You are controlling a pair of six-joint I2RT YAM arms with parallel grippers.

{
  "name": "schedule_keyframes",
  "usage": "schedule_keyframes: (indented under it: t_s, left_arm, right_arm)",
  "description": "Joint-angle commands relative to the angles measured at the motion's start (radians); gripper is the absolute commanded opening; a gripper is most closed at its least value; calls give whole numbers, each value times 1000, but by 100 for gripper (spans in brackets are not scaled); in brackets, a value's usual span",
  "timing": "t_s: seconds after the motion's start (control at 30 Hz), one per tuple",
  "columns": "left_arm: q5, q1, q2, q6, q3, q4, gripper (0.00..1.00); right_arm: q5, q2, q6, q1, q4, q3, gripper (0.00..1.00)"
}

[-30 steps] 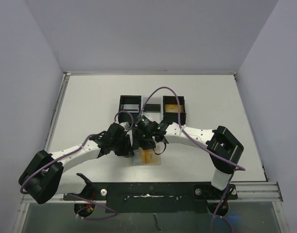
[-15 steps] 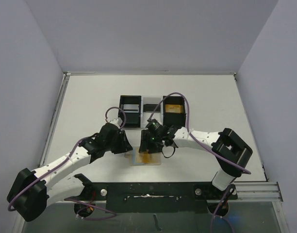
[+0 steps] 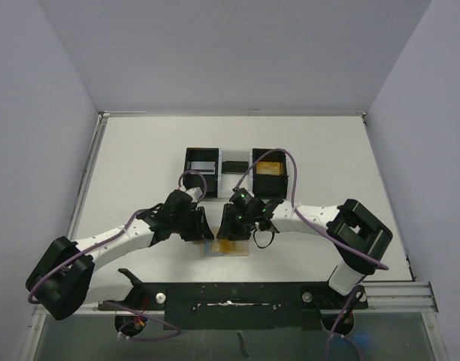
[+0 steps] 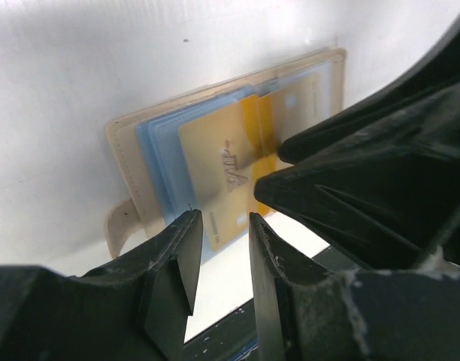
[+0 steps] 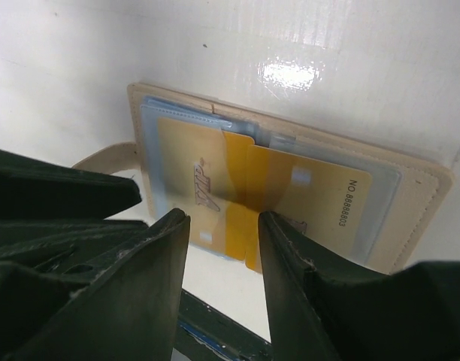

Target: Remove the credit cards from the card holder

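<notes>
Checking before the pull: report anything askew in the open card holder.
The numbered gold card lies in one of the card holder's clear sleeves, overlapping the other gold card at the middle, seemingly partly pulled out. No damage visible.

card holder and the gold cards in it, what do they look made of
Card holder: probably matte beige leather or faux leather, judging by its seamed edge and soft tab. Gold cards: seemingly glossy plastic, with printed numbers and a sheen. Sleeves: likely translucent bluish plastic film.
</notes>
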Motion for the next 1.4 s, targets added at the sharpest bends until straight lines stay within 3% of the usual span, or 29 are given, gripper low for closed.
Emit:
schedule_keyframes:
  t_s: [0.0, 0.27, 0.43, 0.6, 1.1, 1.37]
  left_arm:
    - [-16, -4, 47, 28, 21, 11, 28]
    - [-57, -4, 99, 27, -10, 13, 23]
    - [-84, -3, 107, 25, -13, -6, 20]
    - [-95, -4, 110, 30, -5, -18, 19]
    - [-84, -3, 130, 46, 6, -22, 12]
    - [-75, -4, 142, 48, 10, -17, 11]
  right_arm:
    - [-18, 9, 20, -9, 53, -1, 42]
    - [7, 20, 30, -3, 4, 4, 37]
    - [16, 32, -41, 31, -32, 99, 37]
    - [50, 69, -1, 29, -92, 108, 39]
    - [59, -22, 9, 5, -54, 30, 42]
    - [-10, 27, 31, -9, 39, -31, 34]
